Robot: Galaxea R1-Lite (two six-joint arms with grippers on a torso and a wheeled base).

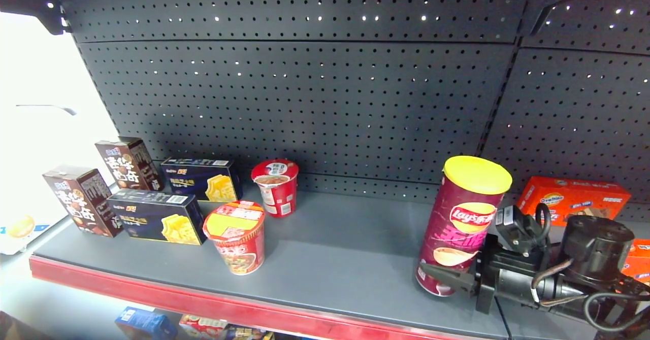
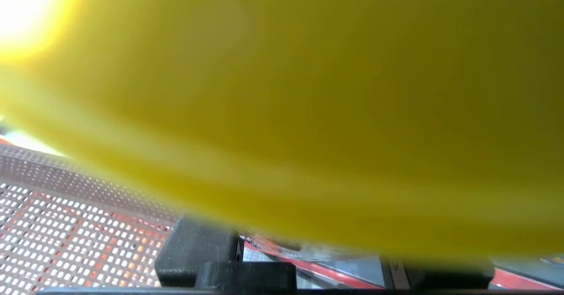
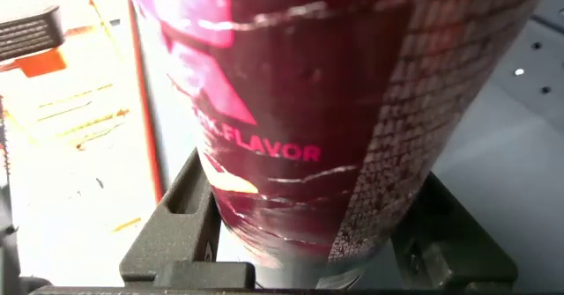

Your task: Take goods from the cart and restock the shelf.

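Chip can is held upright near the shelf front edge; your right gripper clamps its base, likely to seat it steadily.

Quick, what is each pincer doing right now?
Left pincer: cannot be told; a yellow thing is in the way.
Right pincer: closed on the chip can.

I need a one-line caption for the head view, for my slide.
Right gripper holds a maroon chip can upright above the grey shelf, right of the cup noodles.
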